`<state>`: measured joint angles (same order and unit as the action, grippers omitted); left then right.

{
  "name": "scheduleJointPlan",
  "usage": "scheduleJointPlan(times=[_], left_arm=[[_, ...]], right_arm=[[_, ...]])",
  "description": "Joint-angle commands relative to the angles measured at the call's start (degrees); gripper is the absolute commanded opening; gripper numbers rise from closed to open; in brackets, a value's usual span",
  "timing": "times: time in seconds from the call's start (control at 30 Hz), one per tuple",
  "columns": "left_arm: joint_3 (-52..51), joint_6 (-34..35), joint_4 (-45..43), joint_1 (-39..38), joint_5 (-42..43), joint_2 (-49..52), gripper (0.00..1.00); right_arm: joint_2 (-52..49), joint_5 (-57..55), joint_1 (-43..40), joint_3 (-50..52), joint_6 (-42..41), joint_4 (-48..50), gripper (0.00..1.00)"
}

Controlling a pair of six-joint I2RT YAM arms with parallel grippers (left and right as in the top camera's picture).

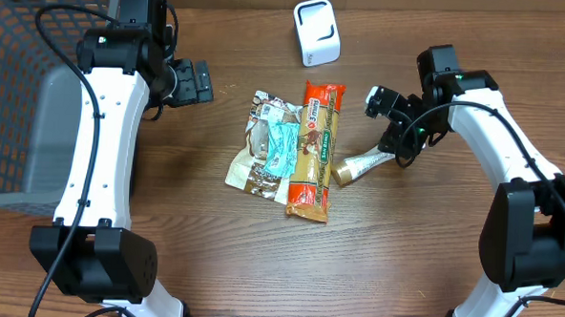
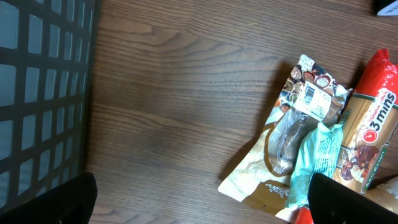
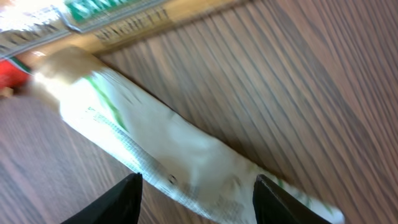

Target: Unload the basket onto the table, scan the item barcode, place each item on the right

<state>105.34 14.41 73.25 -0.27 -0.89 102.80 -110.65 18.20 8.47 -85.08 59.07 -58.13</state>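
The right end effector hangs over the small white packet, right of centre on the surface. Its fingers stand apart, not yet pinching. The packet's long axis runs lower left to upper right, its gold end just beside the orange pack. The left end effector, wide open, is well apart. Bare wood leads up to the white scanner.

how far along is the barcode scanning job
Nothing looks scanned yet: the packets lie on the table, away from the white scanner. In hand: the right claw straddles the white-and-gold sachet, which lies flat. Left: grip it, lift it, show its barcode to the scanner.
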Motion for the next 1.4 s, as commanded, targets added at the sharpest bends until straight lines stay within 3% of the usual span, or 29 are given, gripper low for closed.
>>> scheduleJointPlan(times=[0.0, 0.3, 0.37, 0.47, 0.53, 0.77, 0.93, 1.03, 1.1, 1.23, 1.37], left_arm=[[-0.31, -1.14, -0.04, -0.13, 0.31, 0.26, 1.0], [-0.31, -1.14, -0.04, -0.13, 0.31, 0.26, 1.0], [-0.31, -1.14, -0.04, -0.13, 0.31, 0.26, 1.0], [-0.31, -1.14, -0.04, -0.13, 0.33, 0.26, 1.0], [-0.31, -1.14, -0.04, -0.13, 0.33, 0.26, 1.0], [-0.31, -1.14, -0.04, -0.13, 0.31, 0.26, 1.0], [-0.31, -1.14, -0.07, -0.13, 0.31, 0.26, 1.0], [-0.31, -1.14, -0.04, -0.13, 0.33, 0.26, 1.0], [-0.31, -1.14, -0.04, -0.13, 0.33, 0.26, 1.0], [-0.31, -1.14, -0.04, -0.13, 0.31, 0.26, 1.0], [-0.31, -1.14, -0.04, -0.13, 0.33, 0.26, 1.0]], right_arm=[[-1.9, 4.31, 0.46, -0.37, 2.64, -0.61, 0.57], [-7.52, -0.46, 0.46, -0.37, 2.8, -3.87, 0.53], [-8.57, -0.76, 0.46, -0.37, 2.8, -3.82, 0.49], [-9.29, -1.53, 0.44, -0.37, 2.73, -2.93, 0.32], [-9.29, -2.14, 0.46, -0.37, 1.33, -1.84, 0.31], [-9.29, -3.13, 0.46, -0.37, -24.13, -0.07, 0.17], [-9.29, -3.13, 0.52, -0.37, -55.04, -0.63, 0.04], [-9.29, -3.1, 0.5, -0.37, -73.75, -2.6, 0.04], [-9.29, -2.69, 0.48, -0.39, -79.73, -3.08, 0.18], [-9.29, -0.35, -0.02, -0.85, -78.34, -2.27, 0.22], [-9.27, 7.76, -1.6, -3.98, -66.55, -4.83, 0.34]])
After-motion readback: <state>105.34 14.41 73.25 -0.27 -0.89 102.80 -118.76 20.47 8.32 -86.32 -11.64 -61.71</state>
